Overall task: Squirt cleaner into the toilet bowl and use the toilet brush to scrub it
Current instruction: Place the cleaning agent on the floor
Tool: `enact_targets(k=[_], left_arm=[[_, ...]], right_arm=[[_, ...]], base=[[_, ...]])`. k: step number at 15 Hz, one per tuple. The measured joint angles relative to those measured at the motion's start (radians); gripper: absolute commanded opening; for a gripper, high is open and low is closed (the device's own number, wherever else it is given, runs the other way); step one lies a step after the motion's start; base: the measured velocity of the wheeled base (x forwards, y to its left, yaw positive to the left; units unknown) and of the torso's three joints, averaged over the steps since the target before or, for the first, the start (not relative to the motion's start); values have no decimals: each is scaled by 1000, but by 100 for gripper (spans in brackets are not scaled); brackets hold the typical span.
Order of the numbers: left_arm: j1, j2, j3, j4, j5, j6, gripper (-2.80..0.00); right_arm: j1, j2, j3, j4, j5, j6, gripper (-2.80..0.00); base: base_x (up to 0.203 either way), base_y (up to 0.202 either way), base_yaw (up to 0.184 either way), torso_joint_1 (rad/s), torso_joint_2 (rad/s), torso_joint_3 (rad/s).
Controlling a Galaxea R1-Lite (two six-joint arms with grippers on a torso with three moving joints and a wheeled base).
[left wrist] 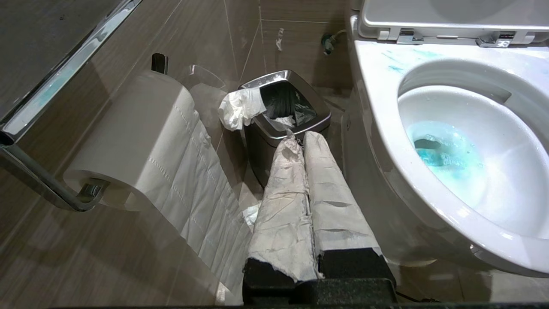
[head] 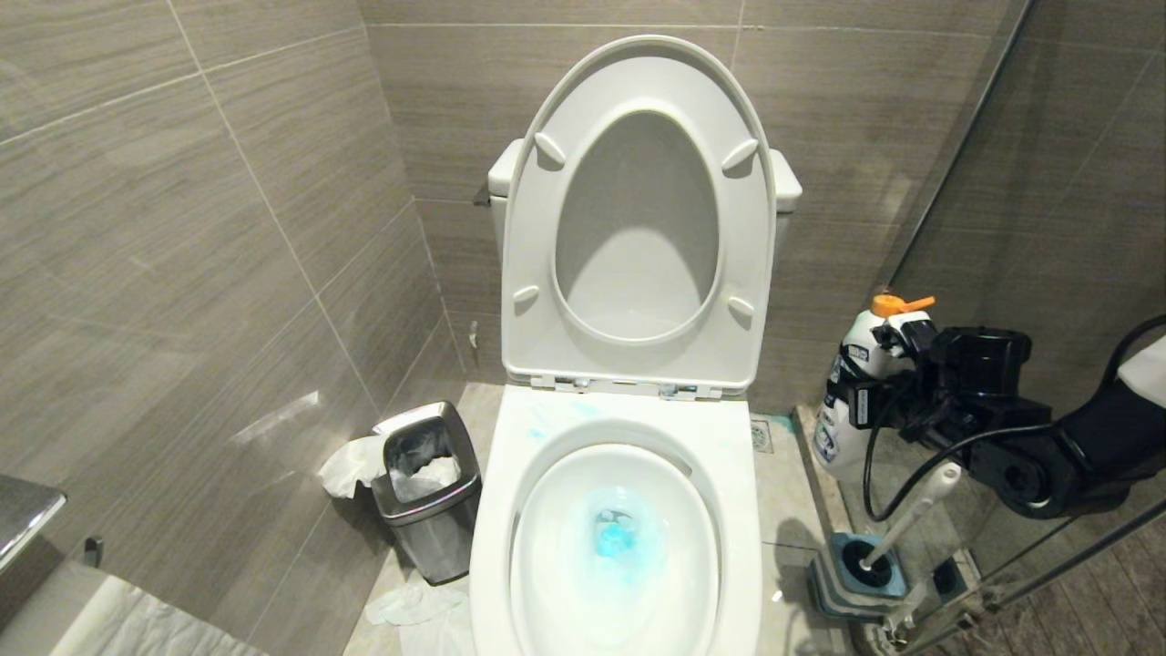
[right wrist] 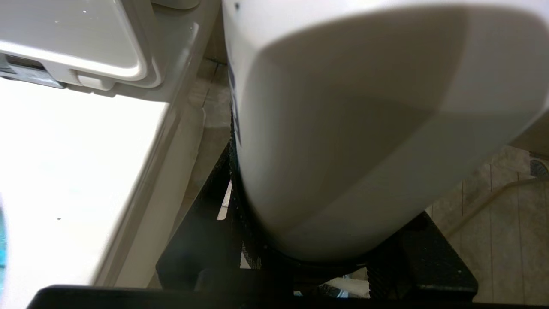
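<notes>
The cleaner [head: 852, 392], a white bottle with an orange cap, stands upright to the right of the toilet with my right gripper [head: 885, 387] shut on its body. In the right wrist view the cleaner [right wrist: 364, 128] fills the space between the black fingers [right wrist: 201, 231]. The toilet bowl [head: 556, 547] lies open, seat raised, with blue liquid [head: 618, 533] pooled at its bottom. The toilet brush [head: 911, 515] leans in its square holder [head: 824, 588] on the floor just below the bottle. My left gripper [left wrist: 303, 138], fingers wrapped in paper, is shut and empty beside the toilet bowl [left wrist: 506, 171].
A steel waste bin [head: 428, 492] with tissue stands left of the toilet, crumpled paper [head: 410, 606] on the floor before it. A paper roll [left wrist: 141, 141] hangs on the left wall. A glass partition [head: 1048, 182] closes the right side. The raised seat [head: 638, 219] leans against the tank.
</notes>
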Motion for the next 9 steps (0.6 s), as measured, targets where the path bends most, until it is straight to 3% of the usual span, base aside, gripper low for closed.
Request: enact_targets(k=[9], left_arm=[[0, 0, 0, 0, 0, 0, -280]], right_arm=[[-4, 128, -148, -11, 13, 3, -280]], base=[[0, 0, 0, 0, 0, 0]])
